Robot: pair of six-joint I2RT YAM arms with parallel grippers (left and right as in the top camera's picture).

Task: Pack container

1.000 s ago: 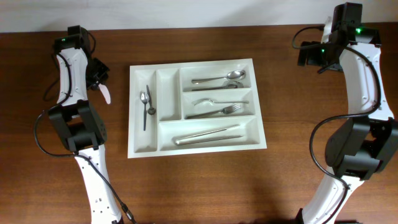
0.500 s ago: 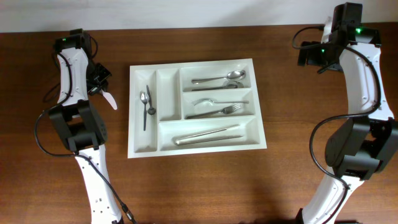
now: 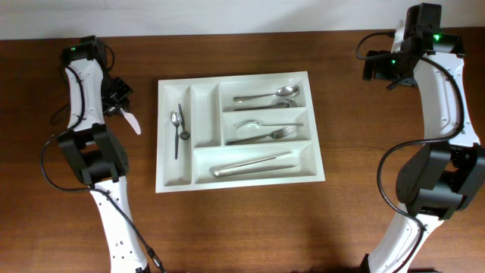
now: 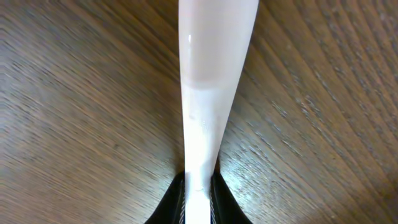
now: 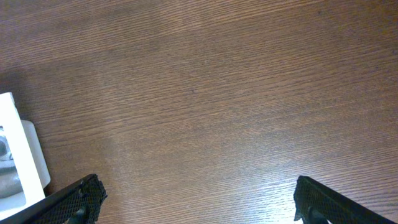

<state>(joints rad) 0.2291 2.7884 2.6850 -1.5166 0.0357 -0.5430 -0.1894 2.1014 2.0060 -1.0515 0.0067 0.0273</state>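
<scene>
The container [image 3: 235,77], a large white cutlery tray, lies in the middle of the table and holds metal spoons [image 3: 265,96], forks [image 3: 261,130], a knife [image 3: 254,164] and a small spoon [image 3: 176,129]. Left of the tray, my left gripper [image 3: 121,106] is shut on a white plastic utensil [image 3: 132,121]. In the left wrist view the utensil's handle [image 4: 211,74] runs straight out from between the black fingers [image 4: 199,190] over the wood. My right gripper [image 3: 377,68] stands open at the far right with nothing between its fingers [image 5: 199,199]. The tray's corner [image 5: 22,155] shows at the left of that view.
Bare brown wood surrounds the tray on all sides. Both arm bases and their cables stand at the near left [image 3: 95,155] and near right [image 3: 436,182] of the table.
My left gripper has closed on the white utensil, which has shifted slightly toward the tray and the near side. The right arm has not moved.
</scene>
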